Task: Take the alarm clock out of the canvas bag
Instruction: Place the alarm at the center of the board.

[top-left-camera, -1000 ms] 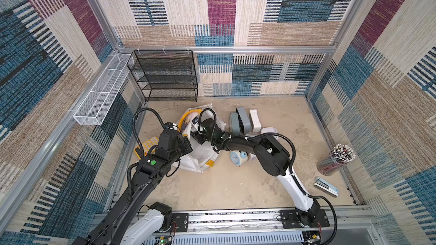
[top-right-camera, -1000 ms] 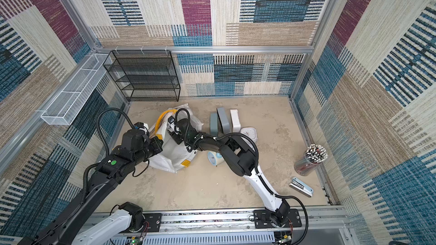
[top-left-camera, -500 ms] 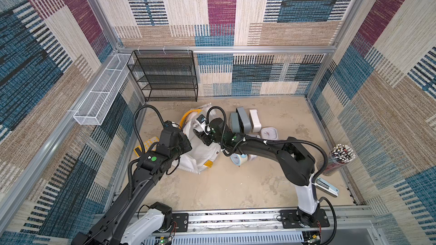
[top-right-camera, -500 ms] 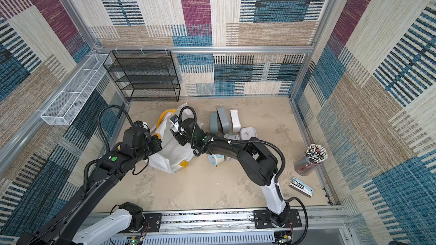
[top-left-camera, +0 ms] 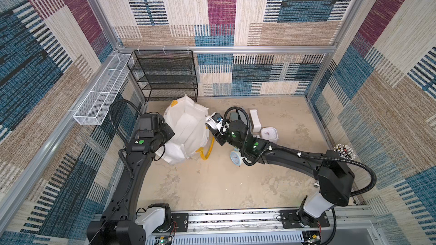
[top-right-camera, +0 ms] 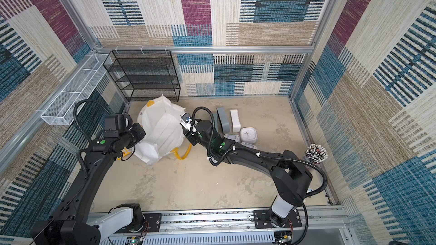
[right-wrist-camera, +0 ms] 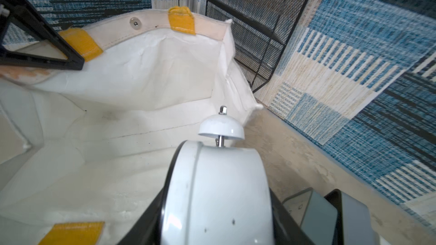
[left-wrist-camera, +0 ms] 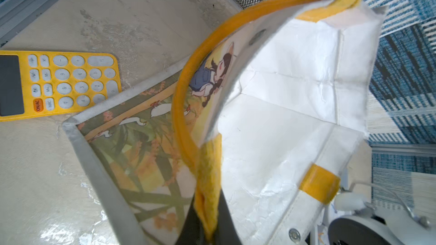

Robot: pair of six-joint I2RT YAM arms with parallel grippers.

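The canvas bag (top-left-camera: 186,130) (top-right-camera: 162,130) lies on the floor near the black rack, white with yellow handles, its mouth held wide. My left gripper (left-wrist-camera: 207,228) (top-left-camera: 170,135) is shut on a yellow handle (left-wrist-camera: 208,173) at the rim, beside the printed side (left-wrist-camera: 141,152). A white twin-bell alarm clock (right-wrist-camera: 219,196) (top-left-camera: 213,121) (top-right-camera: 187,121) sits between the black fingers (right-wrist-camera: 151,215) of my right gripper (right-wrist-camera: 217,218), which is shut on it. The clock hangs at the bag's right rim, with the white lining (right-wrist-camera: 141,78) just beyond it.
A yellow calculator (left-wrist-camera: 59,86) lies beside the bag. A small blue round clock (top-left-camera: 236,157) stands under my right forearm. A white square clock (top-left-camera: 269,134), a grey block (top-right-camera: 223,120) and a white block (top-right-camera: 235,120) lie to the right. Black rack (top-left-camera: 165,76), pen cup (top-left-camera: 343,153).
My right arm's elbow has swung far out to the right, and the gripper with the white clock has drawn back slightly to the bag's rim. The left gripper has pulled the handle to the left, spreading the bag.
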